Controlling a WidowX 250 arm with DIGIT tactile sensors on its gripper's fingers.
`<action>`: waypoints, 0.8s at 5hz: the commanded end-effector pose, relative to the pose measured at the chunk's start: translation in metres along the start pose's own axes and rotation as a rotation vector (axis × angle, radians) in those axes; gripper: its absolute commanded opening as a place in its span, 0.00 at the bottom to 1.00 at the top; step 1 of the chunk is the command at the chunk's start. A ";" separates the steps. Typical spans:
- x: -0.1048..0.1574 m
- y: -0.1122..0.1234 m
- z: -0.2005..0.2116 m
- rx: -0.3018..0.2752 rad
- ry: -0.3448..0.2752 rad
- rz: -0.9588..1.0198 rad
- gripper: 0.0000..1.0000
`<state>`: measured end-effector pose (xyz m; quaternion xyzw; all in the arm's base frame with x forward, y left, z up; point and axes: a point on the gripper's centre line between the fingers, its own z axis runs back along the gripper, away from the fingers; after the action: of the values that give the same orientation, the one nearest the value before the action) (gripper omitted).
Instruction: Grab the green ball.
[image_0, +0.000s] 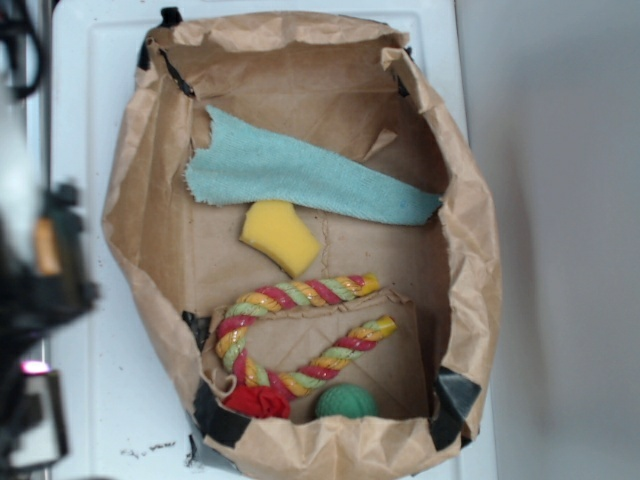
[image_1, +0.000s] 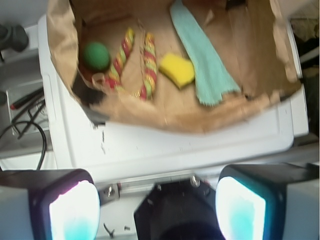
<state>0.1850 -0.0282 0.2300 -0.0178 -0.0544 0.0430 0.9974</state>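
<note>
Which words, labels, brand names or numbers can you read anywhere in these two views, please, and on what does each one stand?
None: no legible text shows in either view.
The paper bag, teal cloth, yellow sponge, rope toy and green ball carry no print.
The open gripper shows only glowing pads, no markings.

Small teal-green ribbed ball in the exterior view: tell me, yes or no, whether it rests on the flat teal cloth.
No. The small teal-green ribbed ball sits beside the red knot, apart from the flat teal cloth.
</note>
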 end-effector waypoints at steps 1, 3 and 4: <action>0.037 0.003 -0.017 0.029 -0.027 -0.058 1.00; 0.059 0.031 -0.063 0.052 0.025 -0.168 1.00; 0.071 0.036 -0.077 0.051 -0.009 -0.211 1.00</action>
<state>0.2598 0.0066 0.1533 0.0086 -0.0470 -0.0693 0.9964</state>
